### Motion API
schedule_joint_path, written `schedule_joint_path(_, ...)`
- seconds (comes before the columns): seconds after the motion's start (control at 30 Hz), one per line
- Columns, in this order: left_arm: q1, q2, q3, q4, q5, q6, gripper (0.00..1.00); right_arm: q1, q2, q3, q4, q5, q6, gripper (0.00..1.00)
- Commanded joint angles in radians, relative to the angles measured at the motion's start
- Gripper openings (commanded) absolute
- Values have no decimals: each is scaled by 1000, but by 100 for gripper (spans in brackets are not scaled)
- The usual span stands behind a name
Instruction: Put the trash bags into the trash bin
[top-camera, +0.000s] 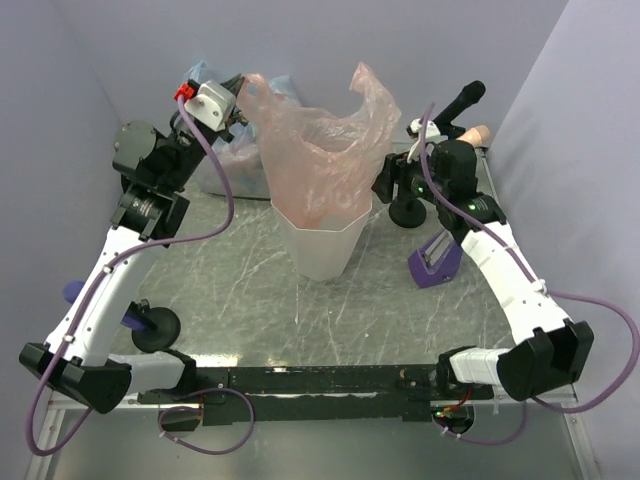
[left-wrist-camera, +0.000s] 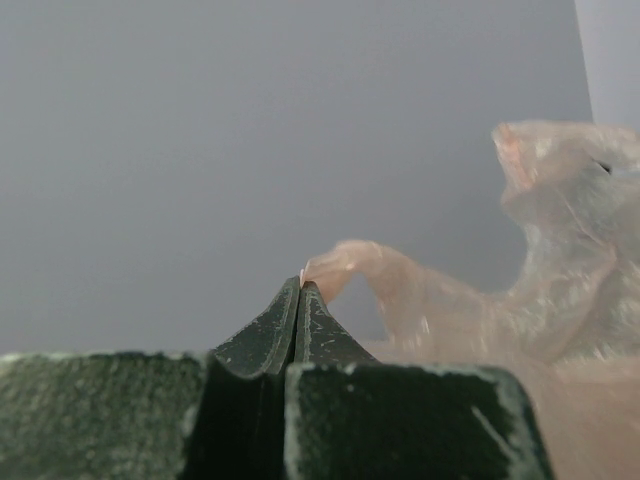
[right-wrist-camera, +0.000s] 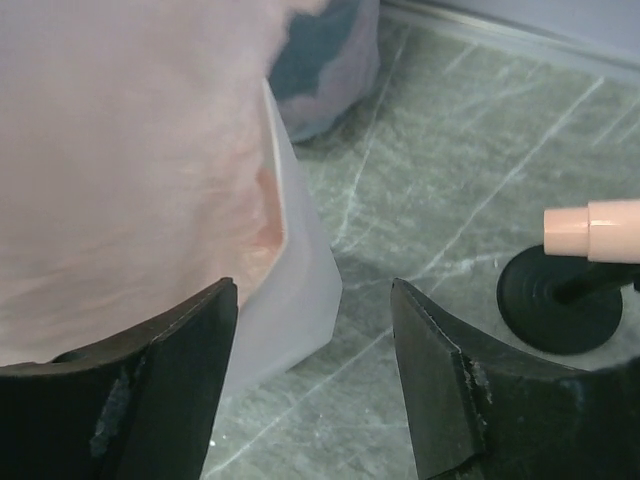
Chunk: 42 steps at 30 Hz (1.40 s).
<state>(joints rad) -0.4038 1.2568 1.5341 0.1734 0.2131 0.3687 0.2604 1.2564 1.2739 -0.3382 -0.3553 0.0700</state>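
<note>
step in hand: judged to be seating the pink trash bag (top-camera: 318, 150) in the trash bin (top-camera: 322, 245); the bag's lower part is inside, its upper part stands tall above the rim
trash bin, place: upright at the middle of the tabletop (top-camera: 240, 290), between the two arms
left claw (left-wrist-camera: 301, 288): pressed together, pinching a thin corner of the pink film, held high at the bin's back-left
right claw (right-wrist-camera: 312, 290): spread, holding nothing, at rim height just beside the bin's right wall
how to do it well: bring the spread claw onto the free right edge of the film and close on one layer only; then carry both edges outward and down over the rim at an even pace, so the film neither tears at the pinched corner nor lifts the light bin
risk: a sideways pull from one arm alone would likely tip or slide the bin
top view only: shows both arms at once, the bag's full height, the stuffed bluish bag (top-camera: 222, 165) behind the bin, and the black stand (top-camera: 405, 212) to the right
left wrist only: shows how little film is in the pinch, just a tip past the fingers
right wrist only: shows pink film lying against the inside of the white wall; the gap between the fingers is bare
not shown: how deep the bag reaches in the bin
</note>
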Motion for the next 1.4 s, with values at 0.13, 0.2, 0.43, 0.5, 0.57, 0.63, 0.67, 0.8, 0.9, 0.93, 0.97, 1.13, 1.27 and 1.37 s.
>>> schedule_joint_path(0.13, -33, -102, -184, 1, 66, -122, 1, -10, -64, 234, -185, 39, -249, 78)
schedule_joint_path(0.2, -33, -106, -210, 8, 83, -140, 1, -15, -118, 216, -179, 26, -263, 81)
schedule_joint_path(0.43, -33, -102, -246, -23, 124, -132, 0, 6, -111, 241, -74, -59, -208, 91)
schedule_joint_path(0.5, -35, -118, -246, -55, 149, -134, 1, 37, -42, 312, -88, -38, -222, 99)
schedule_joint_path(0.57, -33, -135, -255, -69, 163, -139, 1, 89, 13, 384, -102, 19, -246, 99)
schedule_joint_path(0.63, -35, -155, -264, -78, 170, -143, 1, 161, 61, 447, -107, 125, -294, 99)
schedule_joint_path(0.67, -35, -163, -269, -81, 177, -148, 1, 192, 84, 471, -101, 191, -308, 99)
schedule_joint_path(0.8, -36, -181, -266, -94, 187, -181, 1, 301, 167, 550, -73, 408, -312, 99)
schedule_joint_path(0.9, -36, -192, -269, -107, 193, -192, 1, 345, 210, 584, -47, 458, -325, 99)
schedule_joint_path(0.93, -38, -197, -276, -109, 192, -194, 1, 358, 224, 603, -47, 464, -329, 99)
schedule_joint_path(0.97, -36, -200, -285, -106, 186, -198, 1, 370, 239, 619, -51, 472, -332, 99)
schedule_joint_path(1.13, -38, -214, -305, -95, 187, -206, 1, 415, 319, 691, -79, 602, -395, 99)
schedule_joint_path(1.27, -38, -223, -304, -95, 181, -203, 1, 413, 307, 667, -84, 633, -377, 99)
schedule_joint_path(1.37, -36, -231, -304, -98, 174, -195, 1, 413, 285, 644, -105, 628, -362, 99)
